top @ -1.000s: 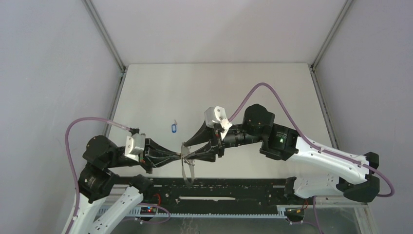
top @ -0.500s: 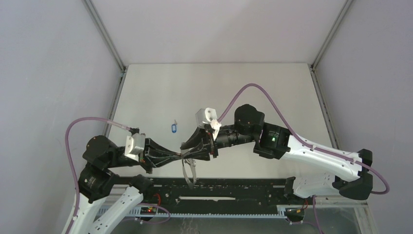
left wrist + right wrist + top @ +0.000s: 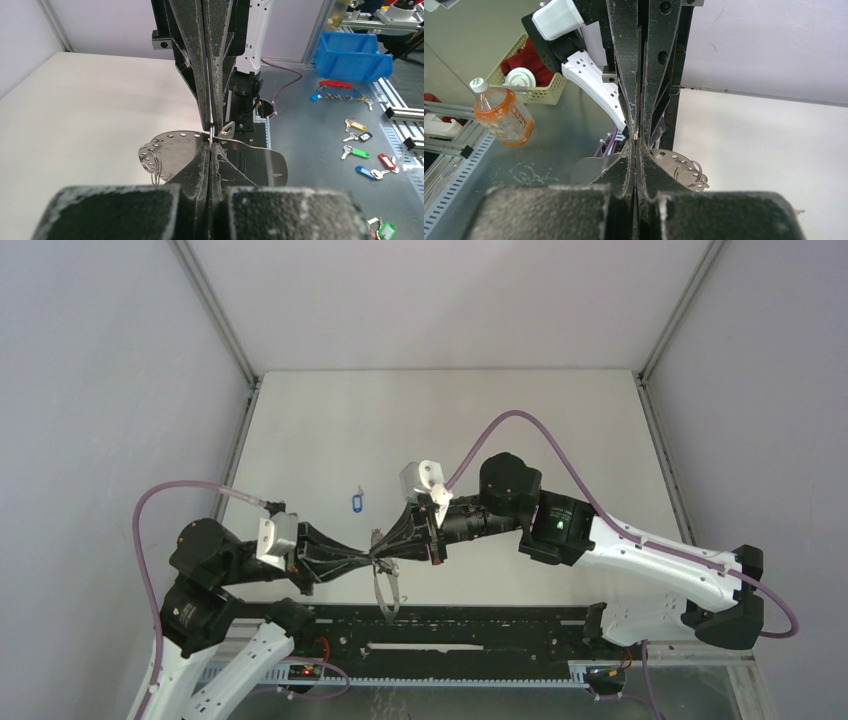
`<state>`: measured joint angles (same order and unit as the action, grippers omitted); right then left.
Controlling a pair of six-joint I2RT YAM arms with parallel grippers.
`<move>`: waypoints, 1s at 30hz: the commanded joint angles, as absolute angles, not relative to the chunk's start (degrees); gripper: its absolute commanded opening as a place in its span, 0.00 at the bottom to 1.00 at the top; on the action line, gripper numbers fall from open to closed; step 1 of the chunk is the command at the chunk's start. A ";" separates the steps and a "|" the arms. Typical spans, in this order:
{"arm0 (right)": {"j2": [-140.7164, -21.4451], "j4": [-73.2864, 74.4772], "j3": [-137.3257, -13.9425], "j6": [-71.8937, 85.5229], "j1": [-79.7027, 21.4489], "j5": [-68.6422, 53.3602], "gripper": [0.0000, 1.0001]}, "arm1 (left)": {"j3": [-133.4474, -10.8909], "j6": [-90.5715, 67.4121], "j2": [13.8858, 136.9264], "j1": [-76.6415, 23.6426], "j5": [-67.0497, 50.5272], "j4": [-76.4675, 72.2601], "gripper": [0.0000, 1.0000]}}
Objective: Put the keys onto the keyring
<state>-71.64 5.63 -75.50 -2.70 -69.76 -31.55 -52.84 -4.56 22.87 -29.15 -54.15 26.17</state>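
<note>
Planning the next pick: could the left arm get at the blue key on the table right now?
Probably not yet. The blue key lies on the table near the left gripper, with nothing between them, but that gripper is shut on the keyring and tip to tip with the right gripper.

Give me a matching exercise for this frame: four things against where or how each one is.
1 small blue-headed key
2 grey metal keyring with small rings
3 left gripper
4 orange drink bottle

A shut on the keyring
B off the white table, near a yellow basket
C lying loose on the table
D held in the air

Pairs: 1-C, 2-D, 3-A, 4-B
</note>
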 commanded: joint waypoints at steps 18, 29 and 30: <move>-83.27 42.00 -100.00 -7.68 -71.98 -19.86 0.00 | -61.66 17.59 27.52 -29.44 -51.22 48.34 0.34; -87.62 47.02 -106.96 -10.16 -74.04 -18.51 0.00 | -60.82 17.43 30.24 -29.44 -52.29 48.95 0.32; -88.14 47.55 -107.68 -10.41 -74.23 -18.34 0.00 | -60.90 17.33 30.40 -29.44 -52.27 49.08 0.32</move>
